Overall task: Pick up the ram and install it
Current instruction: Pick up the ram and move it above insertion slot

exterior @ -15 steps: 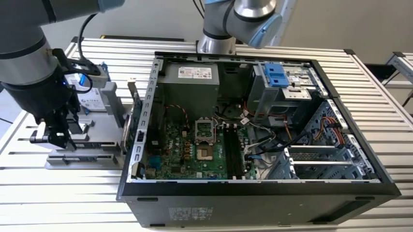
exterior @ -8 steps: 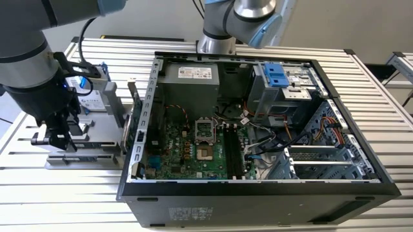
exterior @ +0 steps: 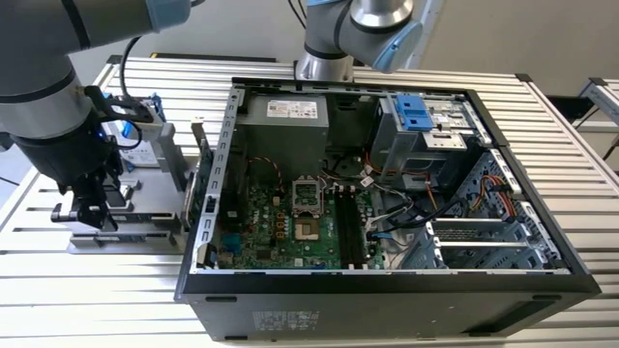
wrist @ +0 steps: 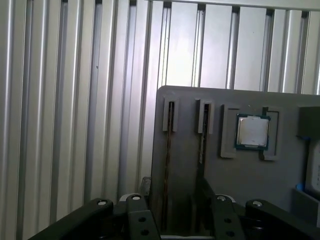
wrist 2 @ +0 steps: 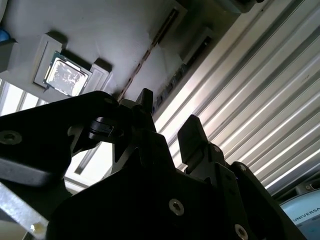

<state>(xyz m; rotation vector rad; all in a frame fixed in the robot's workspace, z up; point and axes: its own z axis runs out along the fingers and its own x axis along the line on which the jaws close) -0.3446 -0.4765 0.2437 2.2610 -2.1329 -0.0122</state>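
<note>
first wrist view: claw (wrist: 176, 210) over ram (wrist: 168, 150)

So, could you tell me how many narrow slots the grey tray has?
2, side by side on the tray: one slot by its edge, the other nearer the processor. More may lie out of frame.

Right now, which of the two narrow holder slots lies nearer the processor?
The inner slot, next to the processor; the other slot runs along the edge of the holder.

Silver ribbed table (exterior: 97, 290); plain grey parts holder (wrist: 185, 150); black computer case (exterior: 387, 283) holding a green motherboard (exterior: 280, 225) and blue drive clips (exterior: 411, 112); black gripper (wrist 2: 169, 111).
</note>
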